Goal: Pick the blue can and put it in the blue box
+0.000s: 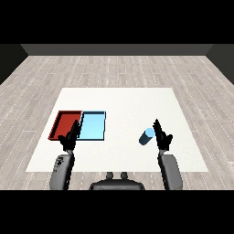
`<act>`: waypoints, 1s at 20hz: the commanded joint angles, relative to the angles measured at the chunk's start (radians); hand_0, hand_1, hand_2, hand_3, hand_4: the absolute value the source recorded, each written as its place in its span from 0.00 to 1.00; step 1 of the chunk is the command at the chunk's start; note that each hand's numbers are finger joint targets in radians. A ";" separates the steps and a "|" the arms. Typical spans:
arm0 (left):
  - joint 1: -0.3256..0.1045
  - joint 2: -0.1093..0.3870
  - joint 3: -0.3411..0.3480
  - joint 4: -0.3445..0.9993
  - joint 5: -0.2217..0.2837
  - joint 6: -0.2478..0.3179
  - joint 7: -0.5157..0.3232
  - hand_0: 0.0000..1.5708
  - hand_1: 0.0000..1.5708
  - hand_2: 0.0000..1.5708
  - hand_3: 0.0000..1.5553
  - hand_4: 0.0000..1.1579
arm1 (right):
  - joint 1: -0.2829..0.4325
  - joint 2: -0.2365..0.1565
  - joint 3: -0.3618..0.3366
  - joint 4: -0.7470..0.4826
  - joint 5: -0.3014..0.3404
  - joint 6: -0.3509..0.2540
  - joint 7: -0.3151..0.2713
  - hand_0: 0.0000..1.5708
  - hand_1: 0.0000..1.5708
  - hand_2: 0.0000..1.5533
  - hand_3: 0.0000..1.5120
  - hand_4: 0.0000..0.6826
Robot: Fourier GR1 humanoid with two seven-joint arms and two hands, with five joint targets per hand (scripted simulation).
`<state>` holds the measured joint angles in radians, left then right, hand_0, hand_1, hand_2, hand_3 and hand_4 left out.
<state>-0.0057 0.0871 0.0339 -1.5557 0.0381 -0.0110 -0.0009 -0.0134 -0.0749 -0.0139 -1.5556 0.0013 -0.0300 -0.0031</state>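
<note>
Grey plank floor (114,68) runs back to a dark wall; on it a white table (123,100) fills the middle of the head view; at the table's left side a red tray (65,122) and a light blue tray (93,124) lie side by side, edges touching, red to the outside, blue toward the centre; blue can (146,136) on the right half of the table, well apart from both trays, on the bare white surface; can short and cylindrical, darker blue along its side, paler blue on the round end that faces up and to the right, so it appears tilted or lying, which of the two not clear; right hand (162,138) just beside the can on its right, fingers straight and pointing up and away, thumb side away from the can, not curled round it; whether it touches the can cannot be told; grey right forearm (171,171) rises from the lower right; left hand (71,137) over the near edge of the trays, about where red meets blue, fingers relaxed and extended, holding nothing; grey left forearm (62,171) comes up from the lower left.
</note>
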 commanded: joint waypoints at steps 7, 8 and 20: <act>-0.073 -0.044 0.004 -0.067 0.028 -0.022 -0.176 0.00 0.00 0.00 0.00 0.00 | 0.069 -0.014 -0.027 -0.138 -0.146 0.168 -0.144 0.00 0.00 0.00 0.00 0.00; -0.036 -0.005 0.040 -0.065 0.069 -0.072 -0.210 0.00 0.00 0.00 0.00 0.00 | 0.071 -0.017 -0.020 -0.108 -0.139 0.187 -0.185 0.00 0.00 0.00 0.00 0.00; 0.028 -0.009 0.035 -0.149 0.077 -0.097 -0.238 0.00 0.00 0.00 0.00 0.00 | 0.092 -0.064 -0.087 -0.175 -0.218 0.274 -0.142 0.00 0.00 0.00 0.00 0.00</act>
<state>0.0044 0.0729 0.0697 -1.6236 0.1021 -0.1086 -0.2820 0.0847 -0.1118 -0.0713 -1.6688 -0.1775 0.2251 -0.2101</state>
